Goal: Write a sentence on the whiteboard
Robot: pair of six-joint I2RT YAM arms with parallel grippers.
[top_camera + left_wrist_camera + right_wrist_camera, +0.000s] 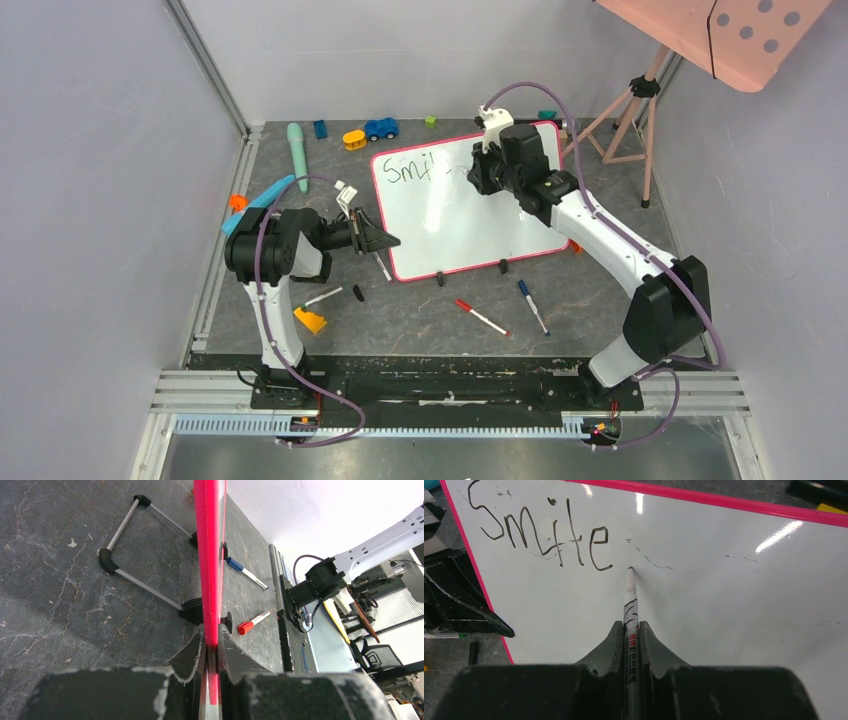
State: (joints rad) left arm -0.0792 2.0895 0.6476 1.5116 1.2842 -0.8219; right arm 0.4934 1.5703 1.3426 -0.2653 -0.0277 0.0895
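The whiteboard (450, 225) stands tilted on its black feet in the middle of the table. Its pink frame also shows edge-on in the left wrist view (209, 555). My left gripper (385, 240) (212, 637) is shut on the frame's left edge near the lower corner. My right gripper (478, 170) (630, 625) is shut on a white-barrelled marker (630, 605). The marker's tip touches the board just right of the sentence (539, 537) (405, 168), which reads "Smile" in black at the board's upper left. Faint thin strokes trail right of the tip.
A red-capped marker (482, 317) and a blue-capped marker (533, 306) lie in front of the board. Another marker (325, 296), a black cap (358, 293) and a yellow piece (311, 320) lie near the left arm. Small toys (380, 128) sit at the back. A tripod (630, 120) stands back right.
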